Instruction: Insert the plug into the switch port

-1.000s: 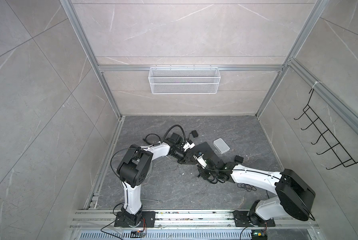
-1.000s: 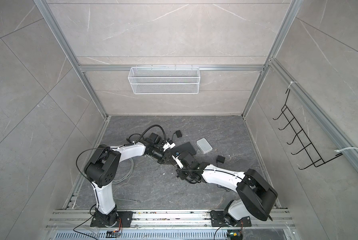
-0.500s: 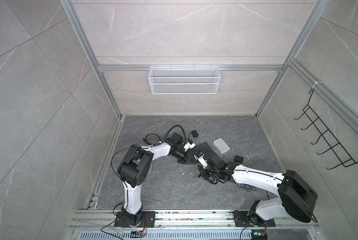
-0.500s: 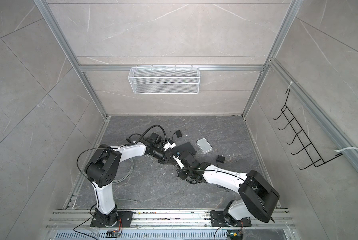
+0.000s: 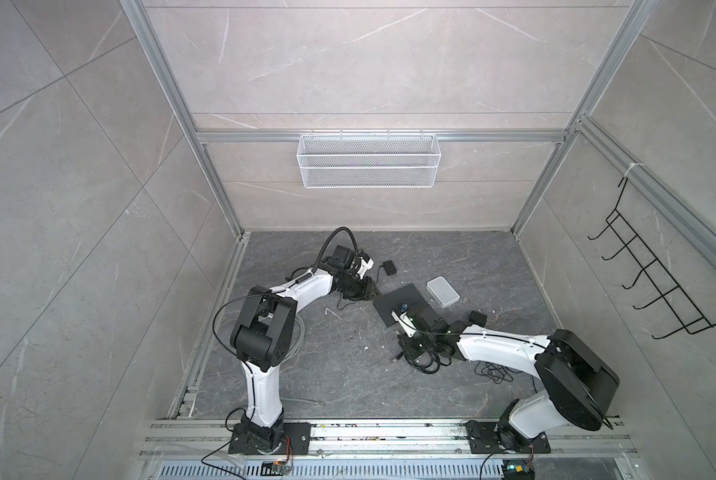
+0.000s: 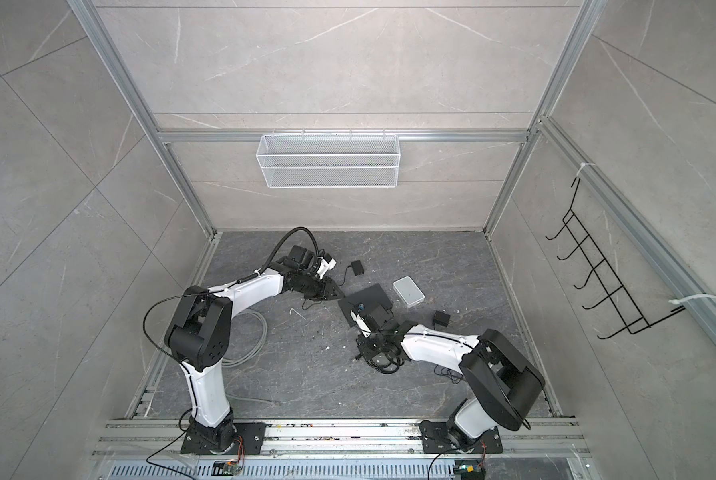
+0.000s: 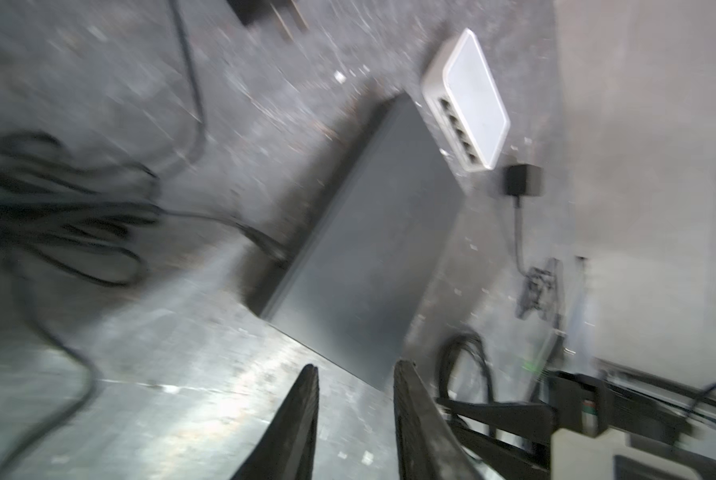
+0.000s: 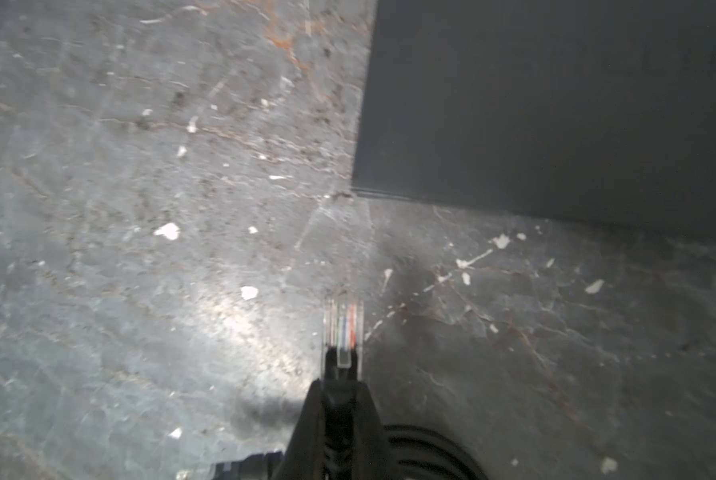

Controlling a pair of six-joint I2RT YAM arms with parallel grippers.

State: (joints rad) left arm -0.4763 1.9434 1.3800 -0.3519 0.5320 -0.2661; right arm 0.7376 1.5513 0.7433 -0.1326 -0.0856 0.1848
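On the dark stone floor [image 8: 140,208], right gripper [image 8: 341,386] is found clamped on the black boot of a clear plug [image 8: 343,328]. The plug projects forward beyond the jaws, near one corner of a flat black box [image 8: 555,104] but apart from it. Left gripper [image 7: 356,368] has its jaws parted by a narrow gap with nothing between them, tips close to another corner of the same box. White switch [image 7: 468,99] lies just beside the box's far edge, with its row of ports [image 7: 456,124] facing the box. The box lies between plug and switch. A coiled black cable [image 5: 427,365] lies beside the right gripper; the left wrist view is blurred
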